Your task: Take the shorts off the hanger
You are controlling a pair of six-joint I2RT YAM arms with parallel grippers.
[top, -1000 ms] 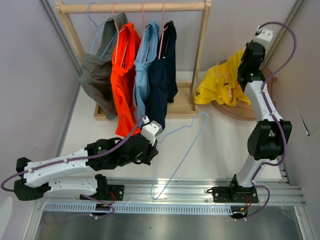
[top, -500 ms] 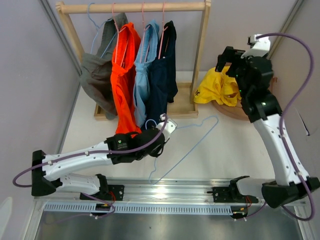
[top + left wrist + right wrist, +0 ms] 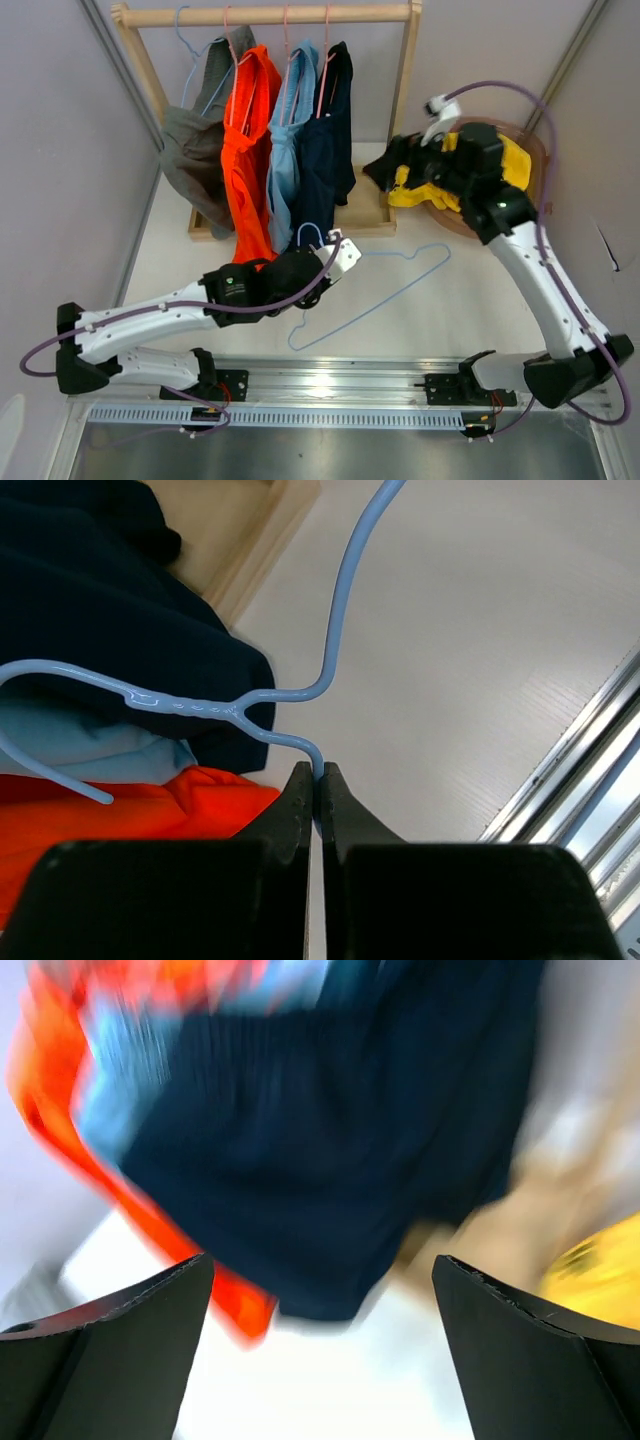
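Grey shorts (image 3: 190,150), orange shorts (image 3: 245,150), light blue shorts (image 3: 290,130) and navy shorts (image 3: 325,150) hang soft and bunched on the wooden rack (image 3: 270,14). Left end effector (image 3: 317,775) is clenched on the thin blue wire hanger (image 3: 340,590), now moved slightly toward the rack above the white tabletop (image 3: 450,310). Right end effector (image 3: 320,1290), spread wide and holding nothing, has swung off the yellow shorts (image 3: 515,160) heaped in the round wooden tray (image 3: 538,140), toward the navy pair.

The top view looks steeply down at the rack (image 3: 270,14) from its front. Both wrist views face the rack's navy shorts (image 3: 90,600): left close and low, right blurred, from the rack's right.
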